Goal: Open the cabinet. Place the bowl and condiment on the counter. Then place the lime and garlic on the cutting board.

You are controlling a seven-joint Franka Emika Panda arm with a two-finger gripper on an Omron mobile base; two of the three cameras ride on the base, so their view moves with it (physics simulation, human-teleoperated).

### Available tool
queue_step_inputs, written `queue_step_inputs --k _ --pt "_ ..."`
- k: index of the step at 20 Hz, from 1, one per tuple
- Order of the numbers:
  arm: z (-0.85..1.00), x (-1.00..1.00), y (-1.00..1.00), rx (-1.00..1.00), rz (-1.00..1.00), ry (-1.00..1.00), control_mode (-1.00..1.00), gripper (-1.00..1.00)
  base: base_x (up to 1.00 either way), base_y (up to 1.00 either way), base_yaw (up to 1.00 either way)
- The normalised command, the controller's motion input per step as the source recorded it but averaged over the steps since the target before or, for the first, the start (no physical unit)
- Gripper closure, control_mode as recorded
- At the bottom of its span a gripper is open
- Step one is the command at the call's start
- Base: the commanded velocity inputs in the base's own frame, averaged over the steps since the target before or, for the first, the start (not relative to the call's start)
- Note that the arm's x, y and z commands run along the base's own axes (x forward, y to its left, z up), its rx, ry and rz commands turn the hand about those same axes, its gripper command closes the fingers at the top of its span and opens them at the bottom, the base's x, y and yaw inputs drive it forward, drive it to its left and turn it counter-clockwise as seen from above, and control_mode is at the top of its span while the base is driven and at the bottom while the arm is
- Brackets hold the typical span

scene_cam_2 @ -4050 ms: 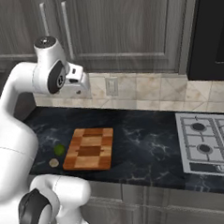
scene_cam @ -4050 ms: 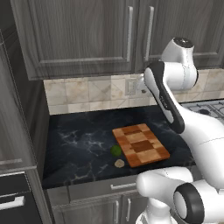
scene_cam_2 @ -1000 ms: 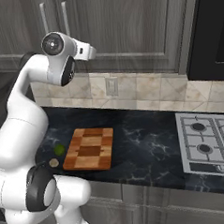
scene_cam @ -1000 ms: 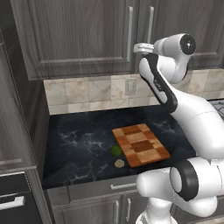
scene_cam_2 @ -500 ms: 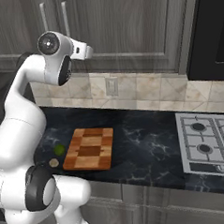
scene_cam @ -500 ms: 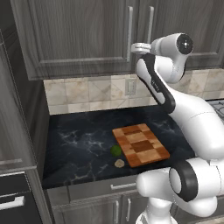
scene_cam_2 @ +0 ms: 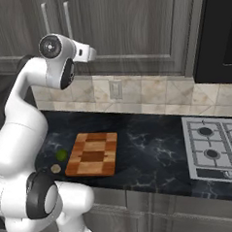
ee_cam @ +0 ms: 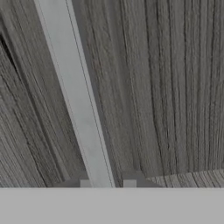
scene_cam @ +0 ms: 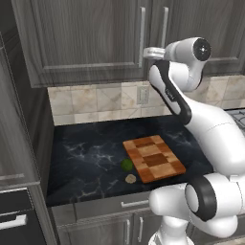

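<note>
Since a second ago we see our tool [ee_cam: 107, 181] has pinched the cabinet's [scene_cam: 86, 43] silver handle [ee_cam: 76, 96]; doors are shut.

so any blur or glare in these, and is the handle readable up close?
Hand view: soft and blurry, the silver handle evenly lit, no glare, crossing the cabinet grain, gripper shut on it. Base views: flat lighting, faint shadows beside the lime and garlic.

Lime [scene_cam_2: 61, 154] and garlic [scene_cam_2: 55, 168] on black counter [scene_cam_2: 149, 150], just left of checkered cutting board [scene_cam_2: 92, 154].
</note>
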Motion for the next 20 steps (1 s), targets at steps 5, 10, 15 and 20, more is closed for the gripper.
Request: queue_step_inputs --k 5,10,15,20 --pt "0.31 -0.15 -0.28 0.02 0.01 -0.06 -1.0 1.0 0.0 0.0 0.0" --pt "0.36 -0.28 -0.39 0.02 0.02 -0.06 -1.0 1.0 0.0 0.0 0.0" --pt "0.5 -0.33 -0.44 0.02 0.02 -0.04 -1.0 1.0 0.0 0.0 0.0" --pt "0.53 -0.33 -0.44 0.0 0.03 0.0 -1.0 1.0 0.0 0.0 0.0"
